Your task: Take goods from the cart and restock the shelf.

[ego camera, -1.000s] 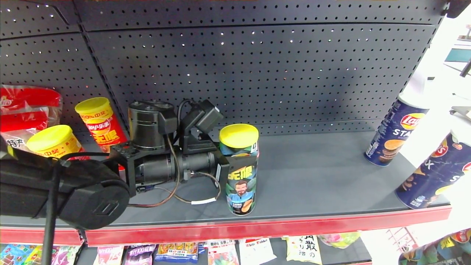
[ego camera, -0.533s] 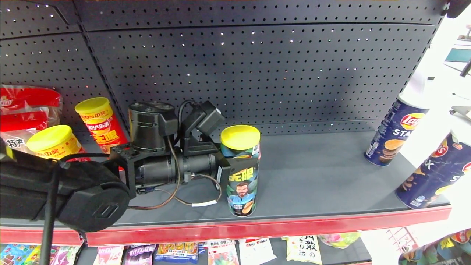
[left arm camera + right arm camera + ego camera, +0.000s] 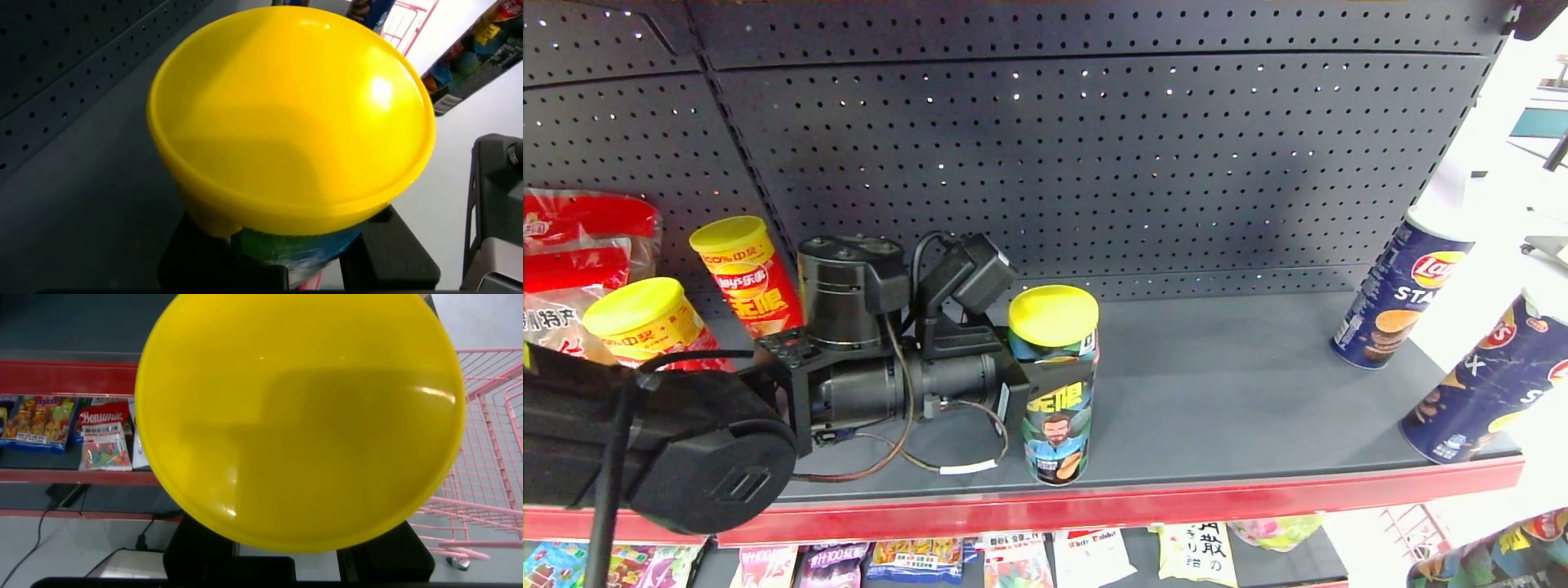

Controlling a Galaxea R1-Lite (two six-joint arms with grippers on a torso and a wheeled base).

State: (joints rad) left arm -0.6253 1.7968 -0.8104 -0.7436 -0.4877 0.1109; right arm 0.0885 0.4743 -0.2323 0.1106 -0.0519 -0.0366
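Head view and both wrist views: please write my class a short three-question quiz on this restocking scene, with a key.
1. True or false: the green can in the left tool lies on its side on the shelf.
2. Which colour is that can's lid? A red, B yellow, C white.
3. Name what the right tool grips.

Key
1. False: it stands upright, near the shelf's front edge.
2. B.
3. A yellow-lidded can.
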